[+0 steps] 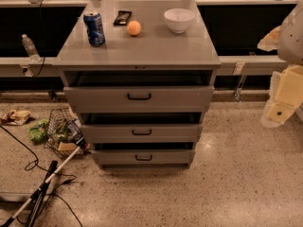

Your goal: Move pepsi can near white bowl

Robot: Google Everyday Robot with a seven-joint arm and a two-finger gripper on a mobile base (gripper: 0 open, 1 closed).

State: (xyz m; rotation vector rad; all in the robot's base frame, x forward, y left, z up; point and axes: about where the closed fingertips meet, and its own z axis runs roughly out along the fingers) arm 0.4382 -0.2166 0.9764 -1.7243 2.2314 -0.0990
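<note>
The pepsi can (94, 28) is blue with a silver top and stands upright at the back left of the grey cabinet top (151, 48). The white bowl (179, 20) sits upright at the back right of the same top, well apart from the can. My gripper (280, 111) is a pale yellowish shape at the right edge of the view. It hangs beside the cabinet, above the level of the top and far from both the can and the bowl.
An orange fruit (134, 28) lies between can and bowl, with a flat black object (122, 17) behind it. Three drawers (139, 97) stand slightly pulled out. A water bottle (30, 47) stands on a ledge at left. A wire basket (61, 132), litter and cables lie on the floor at left.
</note>
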